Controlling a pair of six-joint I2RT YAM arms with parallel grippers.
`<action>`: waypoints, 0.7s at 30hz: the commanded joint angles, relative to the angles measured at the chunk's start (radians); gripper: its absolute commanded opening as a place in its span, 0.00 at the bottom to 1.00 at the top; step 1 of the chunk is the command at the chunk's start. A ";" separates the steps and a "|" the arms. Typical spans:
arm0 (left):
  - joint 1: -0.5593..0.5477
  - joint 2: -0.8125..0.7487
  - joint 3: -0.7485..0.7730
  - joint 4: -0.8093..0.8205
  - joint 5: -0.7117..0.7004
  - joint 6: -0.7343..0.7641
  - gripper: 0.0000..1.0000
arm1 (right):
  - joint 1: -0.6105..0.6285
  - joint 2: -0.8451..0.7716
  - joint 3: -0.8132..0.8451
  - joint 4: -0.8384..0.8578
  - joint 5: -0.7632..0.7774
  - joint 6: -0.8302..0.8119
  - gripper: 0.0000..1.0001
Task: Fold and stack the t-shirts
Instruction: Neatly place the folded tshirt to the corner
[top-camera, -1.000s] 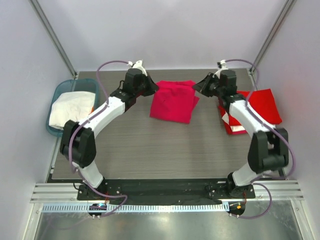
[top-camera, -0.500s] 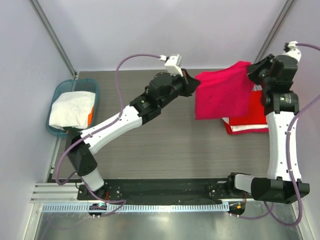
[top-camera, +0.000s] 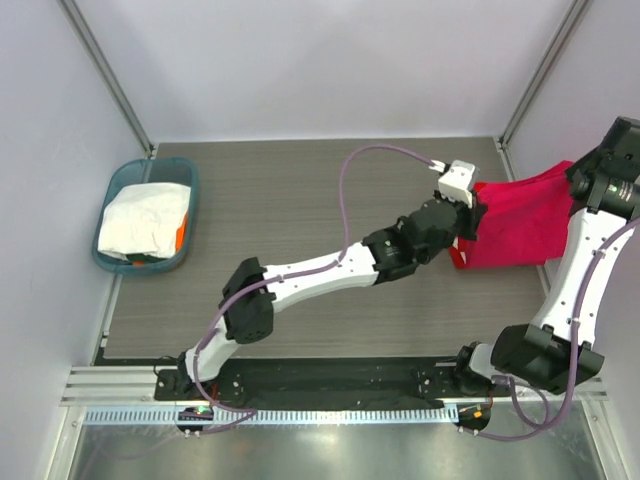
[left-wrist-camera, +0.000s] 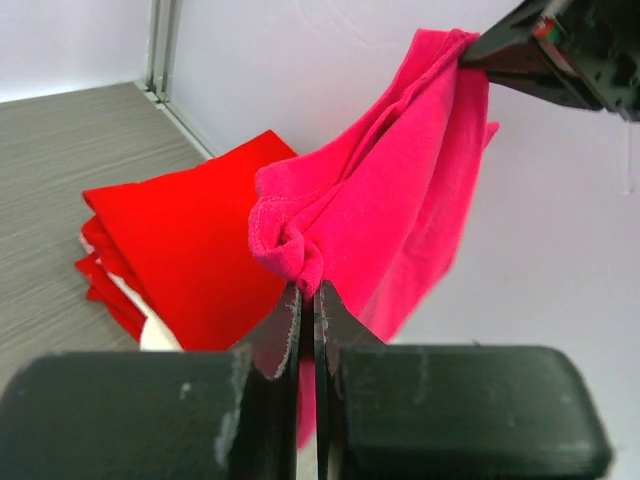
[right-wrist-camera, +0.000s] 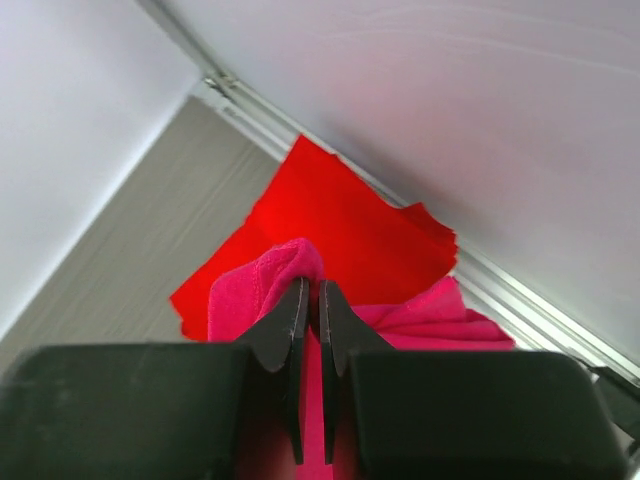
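A: Which step?
B: Carrying: the left tool (left-wrist-camera: 308, 292) and right tool (right-wrist-camera: 310, 292) each pinch a corner of the soft magenta-pink cloth t-shirt (left-wrist-camera: 400, 200), hanging over the folded bright red t-shirt stack (left-wrist-camera: 190, 240).
A: Next?
B: Probably lower it squarely onto that stack, then let go.

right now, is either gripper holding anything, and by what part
Both hold the magenta-pink t-shirt: the left gripper pinches a bunched edge, the right gripper the opposite end.
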 joint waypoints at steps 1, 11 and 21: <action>-0.018 0.062 0.150 0.072 -0.112 0.060 0.00 | -0.061 0.050 0.061 0.033 -0.001 -0.038 0.01; -0.003 0.227 0.330 0.065 -0.120 0.034 0.00 | -0.107 0.171 0.093 0.076 -0.065 -0.024 0.01; 0.078 0.306 0.388 0.090 -0.048 -0.150 0.00 | -0.109 0.269 0.174 0.083 -0.062 -0.027 0.01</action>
